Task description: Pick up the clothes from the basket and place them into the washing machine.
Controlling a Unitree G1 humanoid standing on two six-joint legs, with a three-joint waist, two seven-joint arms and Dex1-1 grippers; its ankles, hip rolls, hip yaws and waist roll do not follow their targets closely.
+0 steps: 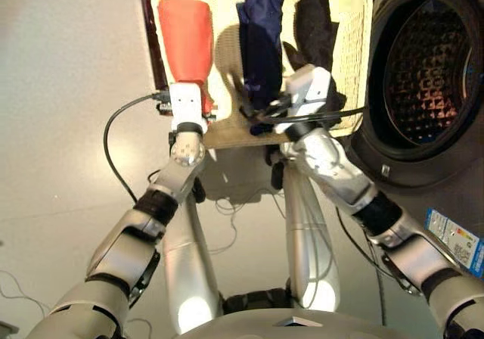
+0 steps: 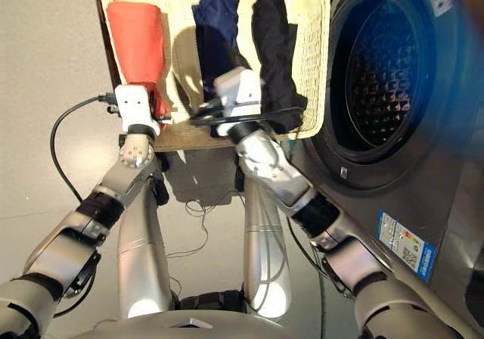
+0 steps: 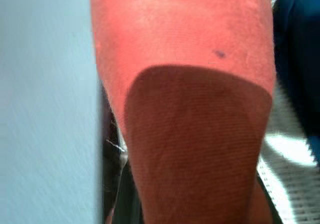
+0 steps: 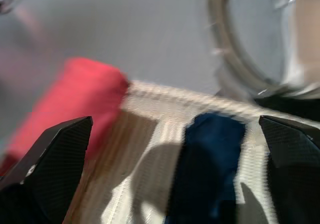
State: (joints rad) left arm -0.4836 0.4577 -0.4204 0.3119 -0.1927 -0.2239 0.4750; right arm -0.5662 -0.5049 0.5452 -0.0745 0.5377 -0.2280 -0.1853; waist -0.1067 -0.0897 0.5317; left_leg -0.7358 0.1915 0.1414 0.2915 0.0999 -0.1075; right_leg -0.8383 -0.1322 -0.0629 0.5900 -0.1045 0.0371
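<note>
i see the washing machine (image 1: pixel 431 74) open at right, the basket (image 2: pixel 314 66) beside it holding coral (image 1: pixel 185 32), navy (image 1: pixel 261 40) and black (image 1: pixel 316 25) clothes. my right gripper (image 4: pixel 175 149) hangs wide open over the navy; i can't tell the left's fingers.

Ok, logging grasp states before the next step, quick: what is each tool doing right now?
Left tool: over the near end of the coral-red garment; open or shut cannot be told.
Right tool: open, empty, above the navy garment.
</note>
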